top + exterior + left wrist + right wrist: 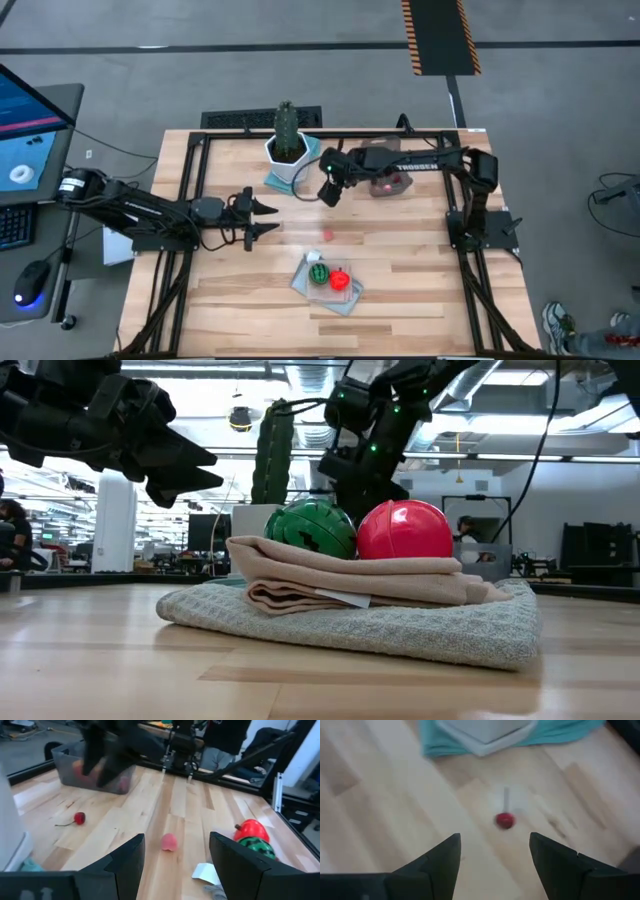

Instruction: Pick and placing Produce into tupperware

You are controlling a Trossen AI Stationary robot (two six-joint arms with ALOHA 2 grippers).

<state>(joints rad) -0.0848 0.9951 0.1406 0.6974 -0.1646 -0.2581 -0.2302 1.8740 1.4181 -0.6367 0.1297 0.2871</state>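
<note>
The translucent tupperware (388,181) (95,770) stands on the table's far right part with orange and red pieces inside. A green-striped ball (318,273) (310,528) and a red ball (340,280) (404,530) rest on a folded cloth (350,585). A pink berry (328,235) (169,841) and a stemmed red cherry (79,818) (505,820) lie on the bare wood. My right gripper (328,190) (495,855) hovers open above the cherry, left of the tub. My left gripper (262,218) (175,855) is open, held level, pointing at the pink berry.
A white pot (288,152) with a tall green cactus (272,455) stands on a teal cloth (560,730) at the far edge, close to my right gripper. A grey towel (400,625) lies under the folded cloth near the table's front. People show in the room behind.
</note>
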